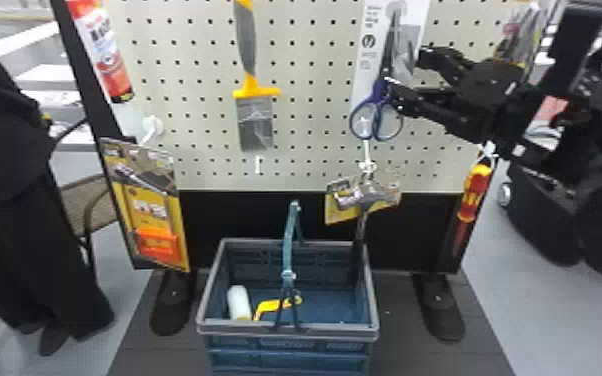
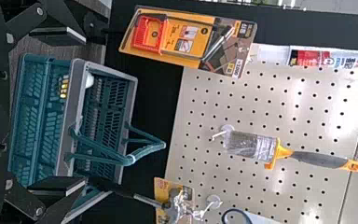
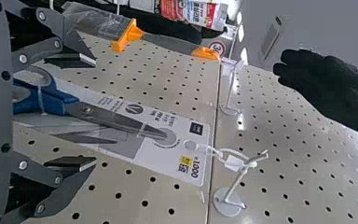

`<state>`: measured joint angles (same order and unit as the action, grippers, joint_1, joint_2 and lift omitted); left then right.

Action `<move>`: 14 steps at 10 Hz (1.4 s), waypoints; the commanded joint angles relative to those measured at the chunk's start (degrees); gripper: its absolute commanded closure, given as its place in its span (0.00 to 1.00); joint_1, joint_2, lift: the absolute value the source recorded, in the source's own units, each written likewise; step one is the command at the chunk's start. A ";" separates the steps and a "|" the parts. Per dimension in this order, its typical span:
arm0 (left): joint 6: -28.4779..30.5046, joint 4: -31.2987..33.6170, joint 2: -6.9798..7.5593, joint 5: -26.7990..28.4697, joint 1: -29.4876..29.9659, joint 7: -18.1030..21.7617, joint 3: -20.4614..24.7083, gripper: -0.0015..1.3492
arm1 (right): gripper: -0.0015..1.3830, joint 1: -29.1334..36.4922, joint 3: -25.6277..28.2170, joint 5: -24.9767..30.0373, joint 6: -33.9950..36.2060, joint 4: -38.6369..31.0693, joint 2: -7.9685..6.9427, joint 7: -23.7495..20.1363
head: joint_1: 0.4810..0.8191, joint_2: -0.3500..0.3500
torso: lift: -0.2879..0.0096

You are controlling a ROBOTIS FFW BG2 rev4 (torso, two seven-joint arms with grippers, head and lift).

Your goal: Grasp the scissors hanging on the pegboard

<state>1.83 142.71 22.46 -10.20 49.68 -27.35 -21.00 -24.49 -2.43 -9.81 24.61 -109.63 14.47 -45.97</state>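
Observation:
The scissors [image 1: 375, 117] have blue handles and hang blades-up on a white card [image 1: 372, 35] at the pegboard's [image 1: 315, 150] upper right. My right gripper [image 1: 407, 75] comes in from the right at the height of the handles. It is open, with one finger above the handles and one beside them. In the right wrist view the scissors [image 3: 74, 109] lie between the spread fingers of the right gripper [image 3: 93, 112], which do not touch them. The left gripper [image 2: 83, 109] stands open and holds nothing, low down facing the basket [image 2: 46, 112].
A blue-and-grey basket [image 1: 285, 330] with a paint roller inside sits on the dark surface below the board. A grey-handled scraper [image 1: 252, 100], a packaged saw [image 1: 147, 205], a carded tool [image 1: 360, 197] and a red screwdriver [image 1: 472, 200] hang nearby. A person in black [image 1: 5, 175] stands left.

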 commanded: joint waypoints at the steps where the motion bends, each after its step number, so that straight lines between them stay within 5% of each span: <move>1: 0.19 -0.04 0.13 -0.25 -0.31 -0.07 -0.19 0.17 | 0.37 -2.67 -1.97 -1.00 -0.35 2.40 0.74 0.00 | 0.20 0.50 | 0.63; 4: 0.36 -0.18 0.13 -0.34 -0.68 -0.07 -0.27 0.17 | 0.43 -5.50 -3.81 -1.97 -1.41 5.49 0.91 0.09 | 0.20 0.50 | 0.63; 7: 0.28 -0.18 0.30 -0.61 -0.68 -0.16 -0.36 0.17 | 0.80 -5.62 -3.90 -2.41 -1.41 6.05 1.00 0.18 | 0.20 0.50 | 0.63; 9: 0.19 -0.32 0.48 -0.78 -0.56 -0.16 -0.45 0.17 | 0.93 -5.50 -3.81 -2.41 -1.41 6.05 1.00 0.18 | 0.20 0.50 | 0.63; 14: 0.10 -0.18 0.57 -0.87 -0.56 -0.42 -0.54 0.17 | 0.93 -5.25 -3.81 -2.49 -1.41 6.05 1.09 0.26 | 0.20 0.50 | 0.63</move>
<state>1.93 142.47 23.03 -11.07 49.13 -27.77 -21.53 -29.75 -6.24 -12.32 23.20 -103.57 15.52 -45.70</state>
